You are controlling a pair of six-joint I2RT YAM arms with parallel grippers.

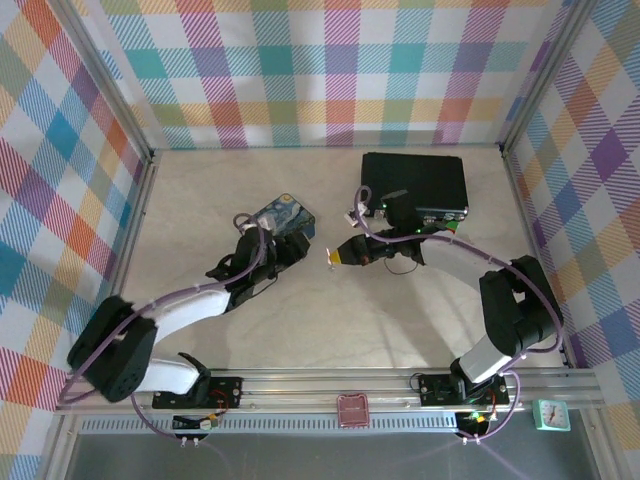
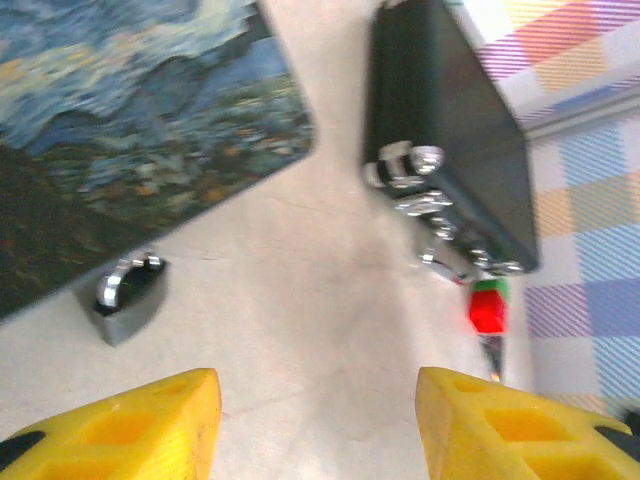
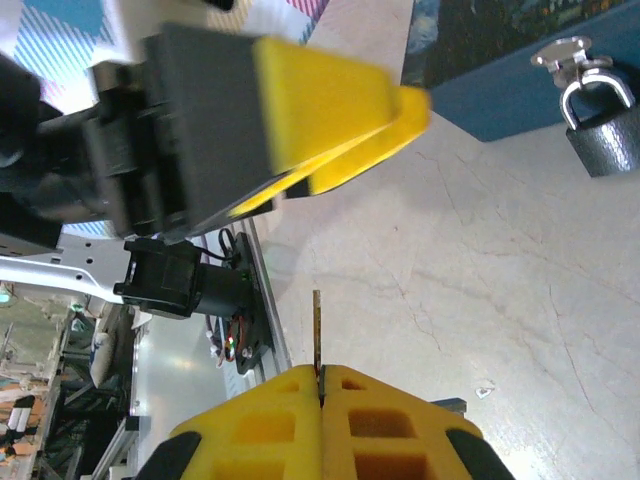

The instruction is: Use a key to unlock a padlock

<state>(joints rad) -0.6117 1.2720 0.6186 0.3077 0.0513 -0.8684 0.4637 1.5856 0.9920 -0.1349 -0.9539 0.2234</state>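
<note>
Pastel plaid walls [image 1: 320, 70] around a cream, faintly veined surface [image 1: 400, 310].
The padlock [image 3: 605, 145] is dark grey with a silvery shackle; the key [image 3: 317, 335] dull brass; the tin [image 1: 283, 216] swirling blue and yellow; the case [image 1: 415, 180] black with silvery latches.

Bare worktop [image 1: 330, 330] near the arm bases, open for passing. Free lane between tin [image 1: 283, 214] and black case [image 1: 414, 183]. Padlock [image 2: 125, 296] hemmed by the tin's wall on one side, open elsewhere.
</note>
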